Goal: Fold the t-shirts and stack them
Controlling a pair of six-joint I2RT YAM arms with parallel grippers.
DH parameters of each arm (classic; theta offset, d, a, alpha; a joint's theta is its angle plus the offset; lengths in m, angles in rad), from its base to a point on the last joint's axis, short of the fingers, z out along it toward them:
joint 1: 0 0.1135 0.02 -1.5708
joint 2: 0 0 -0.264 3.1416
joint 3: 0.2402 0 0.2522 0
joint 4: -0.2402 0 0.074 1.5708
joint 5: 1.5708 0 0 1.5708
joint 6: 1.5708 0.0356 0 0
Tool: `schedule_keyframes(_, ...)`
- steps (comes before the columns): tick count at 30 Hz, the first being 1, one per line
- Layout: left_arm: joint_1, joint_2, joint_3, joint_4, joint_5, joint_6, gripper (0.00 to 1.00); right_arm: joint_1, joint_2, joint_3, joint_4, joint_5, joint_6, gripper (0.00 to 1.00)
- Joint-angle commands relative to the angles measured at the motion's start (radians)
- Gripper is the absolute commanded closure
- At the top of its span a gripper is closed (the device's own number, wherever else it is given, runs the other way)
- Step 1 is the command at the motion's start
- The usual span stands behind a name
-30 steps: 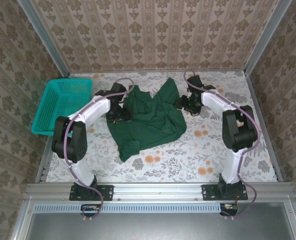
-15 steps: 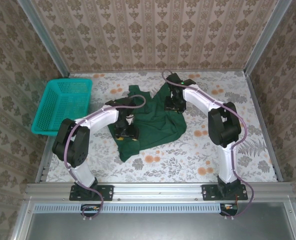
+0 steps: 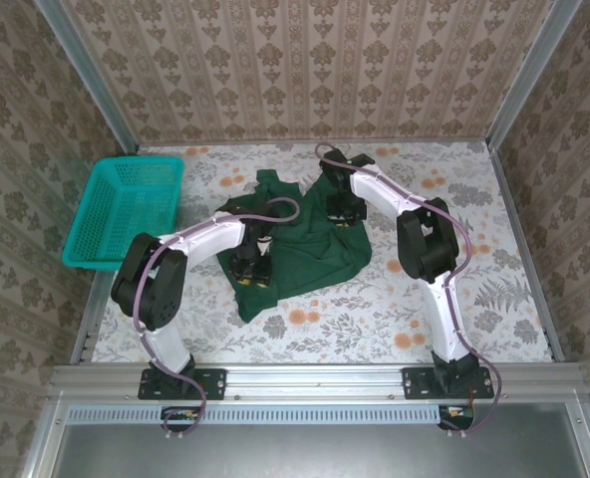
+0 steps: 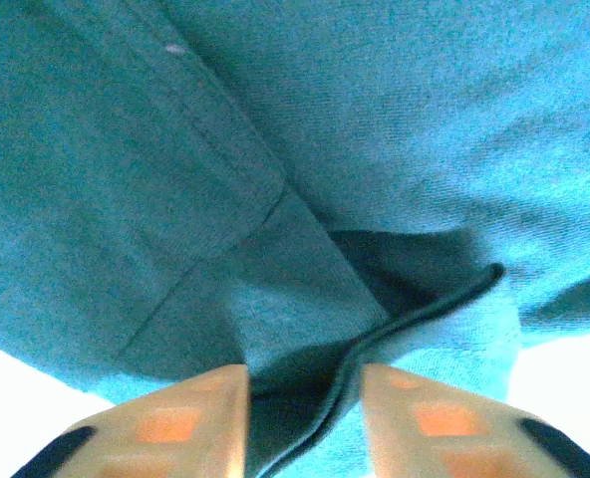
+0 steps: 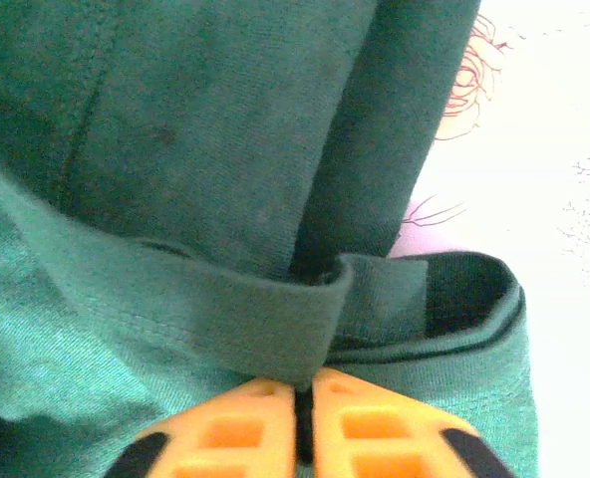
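Note:
One dark green t-shirt [image 3: 310, 244] lies crumpled in the middle of the table. My left gripper [image 3: 249, 267] presses down on its left part. In the left wrist view the left gripper [image 4: 303, 398] has its jaws a little apart, with a raised fold of the t-shirt [image 4: 375, 149] and its hem between them, not squeezed. My right gripper [image 3: 343, 206] sits on the shirt's far right part. In the right wrist view the right gripper [image 5: 304, 393] is shut, pinching a turned-up hem band of the t-shirt [image 5: 195, 149].
A teal mesh basket [image 3: 126, 204] stands at the table's left edge. The flowered tabletop [image 3: 405, 299] lies bare in front of and to the right of the shirt. Patterned walls close in the back and both sides.
Both arms swung in over the shirt: the left gripper came nearer along its left side, the right moved left onto its far part. Both jaws narrowed; the right shut on the hem.

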Motion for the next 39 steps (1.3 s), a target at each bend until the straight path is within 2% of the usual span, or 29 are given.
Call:
schedule_keyframes(1, -0.004, -0.002, 0.012, -0.024, -0.030, -0.002, 0.76, -0.015, -0.064, -0.027, -0.038, 0.030, 0.003, 0.94)
schedule_keyframes(5, -0.001, -0.031, 0.014, -0.014, -0.040, -0.015, 0.88, -0.051, -0.190, -0.165, 0.042, -0.028, 0.000, 0.97)
schedule_keyframes(11, 0.042, -0.135, -0.030, 0.048, -0.011, -0.059, 1.00, -0.149, -0.489, -0.538, 0.276, -0.200, -0.007, 0.98)
schedule_keyframes(16, 0.140, -0.250, -0.131, 0.088, 0.008, -0.133, 1.00, -0.265, -0.709, -0.856, 0.416, -0.321, 0.013, 0.96)
schedule_keyframes(22, 0.270, -0.406, -0.275, 0.063, 0.000, -0.252, 1.00, -0.400, -0.848, -1.133, 0.457, -0.348, 0.065, 0.92)
schedule_keyframes(26, 0.305, -0.472, -0.326, 0.026, -0.021, -0.305, 0.91, -0.490, -0.889, -1.235, 0.457, -0.344, 0.107, 0.83)
schedule_keyframes(28, 0.313, -0.486, -0.314, -0.013, -0.070, -0.328, 0.84, -0.529, -0.935, -1.257, 0.440, -0.323, 0.124, 0.71)
schedule_keyframes(30, 0.315, -0.498, -0.289, -0.056, -0.129, -0.353, 0.80, -0.549, -0.955, -1.257, 0.408, -0.287, 0.134, 0.63)
schedule_keyframes(32, 0.316, -0.515, -0.258, -0.085, -0.177, -0.368, 0.67, -0.558, -0.977, -1.252, 0.393, -0.276, 0.133, 0.52)
schedule_keyframes(33, 0.314, -0.525, -0.242, -0.085, -0.191, -0.367, 0.61, -0.557, -0.993, -1.247, 0.394, -0.276, 0.131, 0.50)
schedule_keyframes(36, 0.312, -0.520, -0.192, -0.038, -0.179, -0.313, 0.53, -0.546, -1.023, -1.228, 0.411, -0.291, 0.121, 0.45)
schedule_keyframes(39, 0.295, -0.451, -0.126, 0.042, -0.094, -0.228, 0.52, -0.504, -0.993, -1.163, 0.409, -0.257, 0.089, 0.48)
